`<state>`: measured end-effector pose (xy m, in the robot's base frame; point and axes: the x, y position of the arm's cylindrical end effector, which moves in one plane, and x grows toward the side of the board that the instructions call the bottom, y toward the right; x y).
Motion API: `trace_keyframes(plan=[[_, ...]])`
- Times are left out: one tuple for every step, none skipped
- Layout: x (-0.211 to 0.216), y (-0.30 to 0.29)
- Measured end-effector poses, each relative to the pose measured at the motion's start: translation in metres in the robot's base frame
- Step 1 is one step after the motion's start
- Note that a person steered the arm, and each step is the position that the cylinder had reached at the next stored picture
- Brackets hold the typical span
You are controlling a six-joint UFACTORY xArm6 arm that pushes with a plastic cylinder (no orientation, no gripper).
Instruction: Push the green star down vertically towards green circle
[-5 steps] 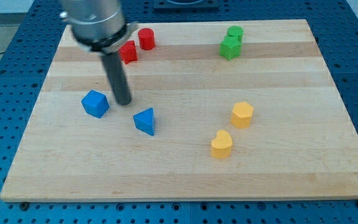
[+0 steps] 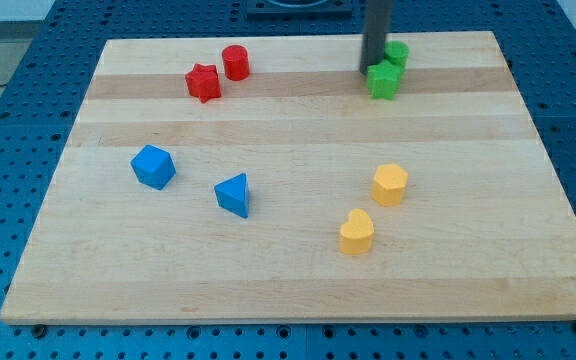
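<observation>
1. Camera view: my tip (image 2: 373,68) comes down from the view's top edge as a dark rod and meets the surface (image 2: 288,280) near its top right part. There is no hand on this arm, only the rod, so nothing is grasped.
2. The tip stands at the upper left of the green star (image 2: 384,81), touching it or just beside it; I cannot tell which.
3. The green circle (image 2: 397,53) sits just above and slightly right of the green star, the two touching or nearly so. The rod's right side runs close beside the circle.
4. At the view's top left, the red star (image 2: 204,82) lies just beside the red cylinder (image 2: 235,62), which is up and to its right.
5. At the left middle, the blue cube (image 2: 153,166) and the blue triangle (image 2: 234,194) lie near each other, apart.
6. At the right middle, the yellow hexagon block (image 2: 390,184) sits above and right of the yellow heart-like block (image 2: 357,232), close but not touching.
</observation>
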<state>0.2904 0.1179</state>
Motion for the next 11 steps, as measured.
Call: trace_keyframes(plan=[[0.052,0.011],[0.063,0.034],[0.028,0.057],[0.069,0.074],[0.121,0.079],[0.119,0.043],[0.115,0.034],[0.115,0.054],[0.100,0.006],[0.105,-0.031],[0.090,-0.069]])
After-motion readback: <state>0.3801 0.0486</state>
